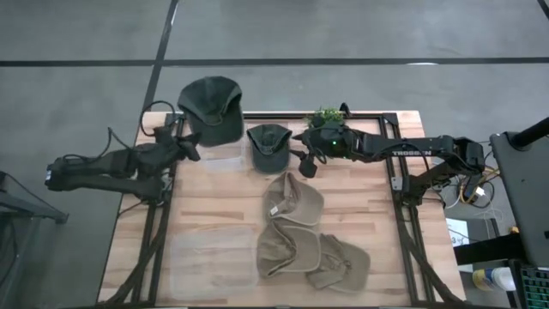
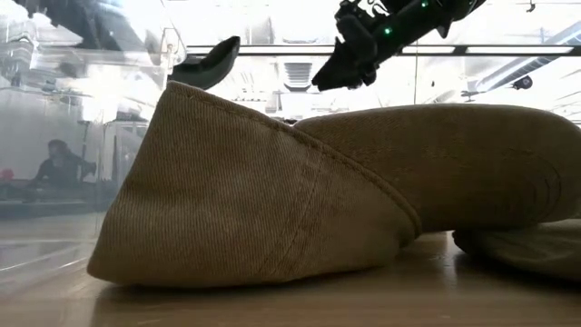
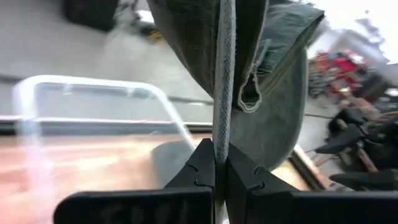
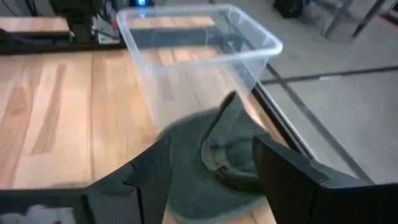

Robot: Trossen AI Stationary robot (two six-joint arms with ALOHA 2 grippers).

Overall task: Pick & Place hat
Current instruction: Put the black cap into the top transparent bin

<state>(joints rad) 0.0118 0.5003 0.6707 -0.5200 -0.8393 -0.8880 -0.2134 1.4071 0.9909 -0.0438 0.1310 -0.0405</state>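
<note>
My left gripper (image 1: 189,148) is shut on a dark green hat (image 1: 210,107) raised over the table's far left part. A second dark green hat (image 1: 268,146) lies on the table beside a clear plastic bin (image 1: 220,156). My right gripper (image 1: 306,163) hovers open just right of that hat, and in the right wrist view its fingers stand above and to either side of the hat (image 4: 214,165) without touching. Three tan hats (image 1: 292,202) lie in a cluster toward the near edge. My left gripper (image 3: 219,152) pinches the hat's stitched edge band (image 3: 223,118) between its two shut fingers, the band running straight out from between the fingertips. The fingers come from the table's left. The hat (image 3: 273,74) is lifted clear, spreading out beyond the fingers.
A second clear bin (image 1: 214,249) sits at the near left. A small green plant (image 1: 326,115) stands at the far edge behind my right arm. A tan hat (image 2: 272,200) fills the low view. Bare wood (image 1: 214,197) lies in the table's left middle.
</note>
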